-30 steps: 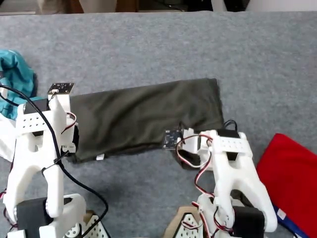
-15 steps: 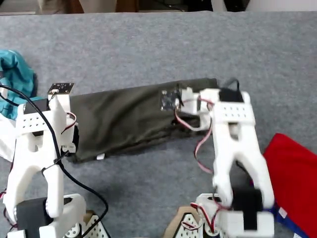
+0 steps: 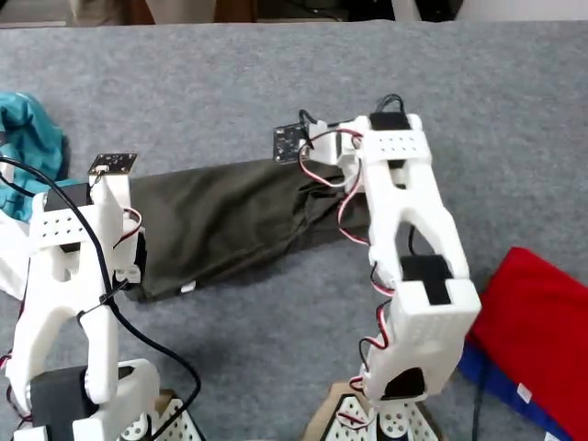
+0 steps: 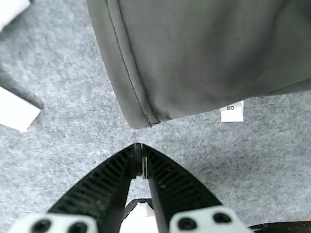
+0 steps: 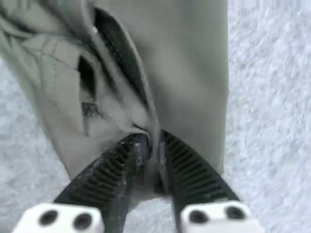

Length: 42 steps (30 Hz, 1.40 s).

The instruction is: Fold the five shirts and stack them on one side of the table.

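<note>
Shirt [image 3: 220,216] edge in right claw [image 5: 153,140]

Both arms are built of blocky white plastic links. The left arm [image 3: 69,276] and the right arm [image 3: 413,230] each carry black servo motors [image 3: 427,276] set into the shells, with rows of small round holes across the wrist plates. A small dark circuit board [image 3: 113,163] sits at each wrist. A thick black cable [image 3: 95,243] loops along the left arm, and thin red, white and black wires [image 3: 322,170] curl beside the right arm. The left tool [image 4: 139,148] and the right tool [image 5: 150,141] have black, ribbed, tapering fingers on white bases with dark screw holes [image 4: 41,226].
</note>
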Available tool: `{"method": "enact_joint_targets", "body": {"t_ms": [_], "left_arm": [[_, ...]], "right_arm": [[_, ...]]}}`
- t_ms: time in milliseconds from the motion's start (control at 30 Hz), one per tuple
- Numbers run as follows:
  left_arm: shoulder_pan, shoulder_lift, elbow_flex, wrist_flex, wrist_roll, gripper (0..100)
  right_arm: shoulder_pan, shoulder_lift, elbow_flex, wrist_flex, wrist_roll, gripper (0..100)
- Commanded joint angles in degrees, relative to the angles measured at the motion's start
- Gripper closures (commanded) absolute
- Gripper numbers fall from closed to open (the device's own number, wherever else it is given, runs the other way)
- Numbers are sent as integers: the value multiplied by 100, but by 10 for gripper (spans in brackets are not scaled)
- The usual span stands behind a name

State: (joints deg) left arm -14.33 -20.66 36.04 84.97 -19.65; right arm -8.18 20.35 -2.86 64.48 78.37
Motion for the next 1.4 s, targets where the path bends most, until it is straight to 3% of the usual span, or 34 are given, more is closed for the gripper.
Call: {"method": "enact_joint_targets", "body": {"t_ms": [0,133,233,333,467,533,633,767,1000,1367], "left_arm": [[-26,-180,-79,-44,0,981],[-26,-180,-79,-44,0,981],[-26,-180,-79,-44,0,981],[-26,-180,-79,-44,0,981],[0,-171,-79,-70,35,981],[-18,-145,-70,-273,281,980],[26,-136,-70,-519,651,967],[167,-136,-70,-774,1222,845],[193,127,-185,-1415,1697,799],[-360,2141,-1749,-1451,1178,805]], "right_arm": [[-92,4,-523,9,-686,755],[-48,-4,-769,167,-695,638],[-4,-145,-884,580,-712,620],[75,-435,-840,914,-826,701],[233,-857,-699,1266,-1495,998],[444,-1024,-681,1336,-1855,944],[804,-1112,-690,1222,-2567,993],[971,-716,-673,1055,-3262,990],[892,462,-673,-431,-4730,990],[1121,66,-154,-1152,-4826,990]]}}
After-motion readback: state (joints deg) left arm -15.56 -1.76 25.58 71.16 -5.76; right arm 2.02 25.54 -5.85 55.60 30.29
